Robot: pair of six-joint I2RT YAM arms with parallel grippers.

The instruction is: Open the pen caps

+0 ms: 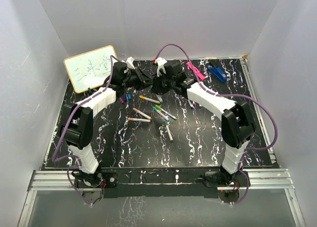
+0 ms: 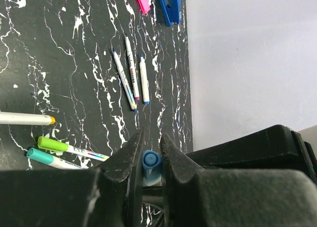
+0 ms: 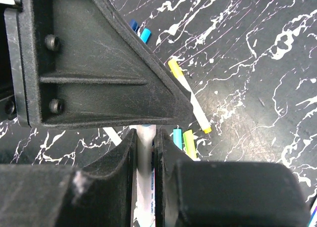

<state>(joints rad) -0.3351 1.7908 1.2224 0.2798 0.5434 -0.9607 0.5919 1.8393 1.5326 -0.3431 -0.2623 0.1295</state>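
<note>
**Pinched blue cap (image 2: 150,161) at 12 o'clock**

Closest to the left wrist lens, the left gripper (image 2: 150,139) is being pressed together on the blue cap, which is being shown end-on between the black fingers (image 2: 130,158). A white barrel (image 3: 145,158) is being pinched by the right gripper (image 3: 145,132), its jaws drawn almost together around it. From above, both grippers are being held tip to tip at 12 o'clock on the marbled mat (image 1: 198,133). Whether the cap is seated on the barrel cannot be told.

In the left wrist view, three thin pens (image 2: 131,73) are being shown side by side at 12 o'clock of the gripper. A green-capped pen (image 2: 52,144) and a teal-capped pen (image 2: 39,155) are being shown close together at 9 o'clock, with a yellow-tipped pen (image 2: 27,119) just beyond them. A pink bar (image 2: 142,0) and a blue clip (image 2: 168,4) are being cut off by the top edge. A whiteboard (image 1: 90,68) is being shown at 10 o'clock of the mat from above.
</note>
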